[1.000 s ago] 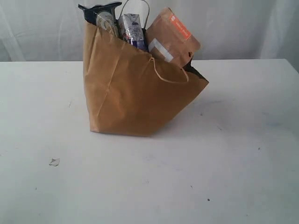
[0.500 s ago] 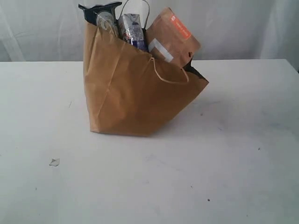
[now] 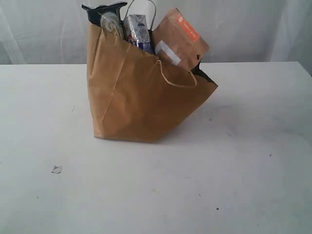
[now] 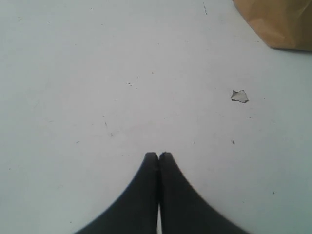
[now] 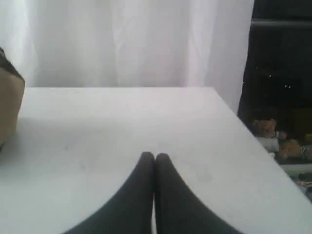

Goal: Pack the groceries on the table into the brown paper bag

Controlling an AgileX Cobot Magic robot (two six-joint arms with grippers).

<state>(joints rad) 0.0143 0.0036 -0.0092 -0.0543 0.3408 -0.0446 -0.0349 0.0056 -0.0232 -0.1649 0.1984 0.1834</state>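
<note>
Both left fingers (image 4: 146, 187) and right fingers (image 5: 143, 187) pressed together, empty. I judge brown paper bag (image 3: 139, 105) soft, top-heavy: take its cord handle (image 3: 180, 86).

We see the left gripper (image 4: 159, 156) as two matte black fingers (image 4: 139, 200), each broad at the base and curving inward to a narrow, rounded tip. We find the right gripper (image 5: 155, 156) identical in form: smooth, plain black fingers (image 5: 134, 200) with blunt rounded ends.
</note>
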